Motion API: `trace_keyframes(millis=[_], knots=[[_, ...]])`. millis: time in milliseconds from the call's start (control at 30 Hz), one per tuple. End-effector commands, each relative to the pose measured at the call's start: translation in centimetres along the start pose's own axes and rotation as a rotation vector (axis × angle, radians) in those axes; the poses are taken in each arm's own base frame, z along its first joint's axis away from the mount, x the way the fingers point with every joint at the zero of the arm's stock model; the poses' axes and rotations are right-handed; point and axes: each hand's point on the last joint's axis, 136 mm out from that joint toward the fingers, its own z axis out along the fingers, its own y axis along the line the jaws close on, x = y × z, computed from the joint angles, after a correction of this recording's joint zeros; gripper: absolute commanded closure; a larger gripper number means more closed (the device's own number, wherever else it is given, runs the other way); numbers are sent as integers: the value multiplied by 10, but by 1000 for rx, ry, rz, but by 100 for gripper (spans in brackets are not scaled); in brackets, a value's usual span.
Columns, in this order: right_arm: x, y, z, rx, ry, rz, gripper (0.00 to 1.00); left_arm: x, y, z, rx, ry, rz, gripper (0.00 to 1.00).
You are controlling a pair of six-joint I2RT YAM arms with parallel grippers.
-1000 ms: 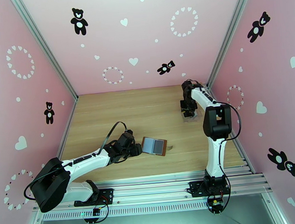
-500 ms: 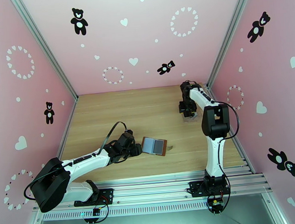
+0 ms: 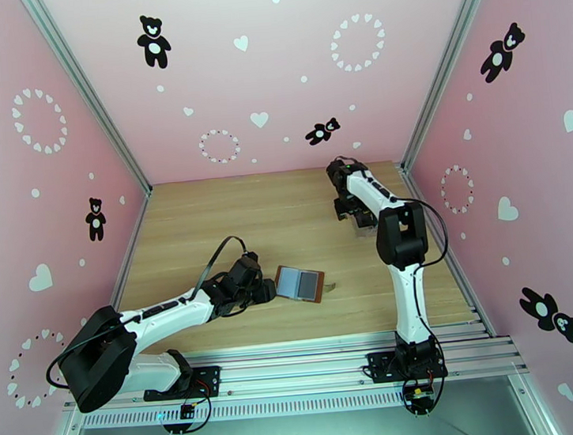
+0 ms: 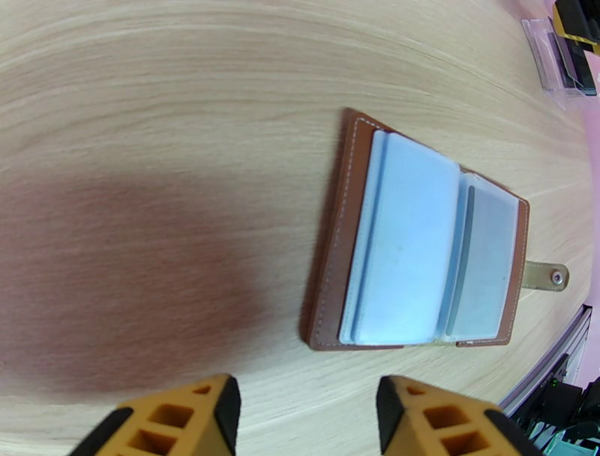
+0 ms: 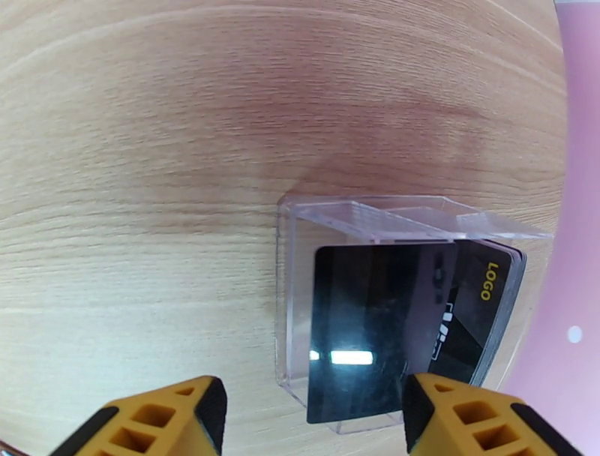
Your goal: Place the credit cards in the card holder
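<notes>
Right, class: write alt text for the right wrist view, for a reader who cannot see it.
Dark cards sit stacked in a clear case on a wooden table, beside a pink wall. The right gripper, yellow-tipped, is open at the bottom edge, holding nothing.

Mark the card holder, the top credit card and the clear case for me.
card holder (image 4: 409,247), left wrist view, on its pale inner pocket.
top credit card (image 5: 367,322), right wrist view, on its dark face.
clear case (image 5: 352,215), right wrist view, on its upper wall.

Credit cards (image 5: 367,315) in clear case (image 5: 375,217)
</notes>
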Motion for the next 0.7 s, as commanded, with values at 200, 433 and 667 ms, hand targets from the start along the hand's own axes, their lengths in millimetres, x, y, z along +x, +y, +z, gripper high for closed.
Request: trace_keyframes(millis=[200,433,667], knots=[[6,-17,16,162,57,-47,32,0,3,2,0,-9,-7,47],[9,-12,29,175,87,-64,32,0,4,1,1,-13,-8,47],[9,-15,29,203,89,-65,33,0,4,1,-1,-11,-11,47]])
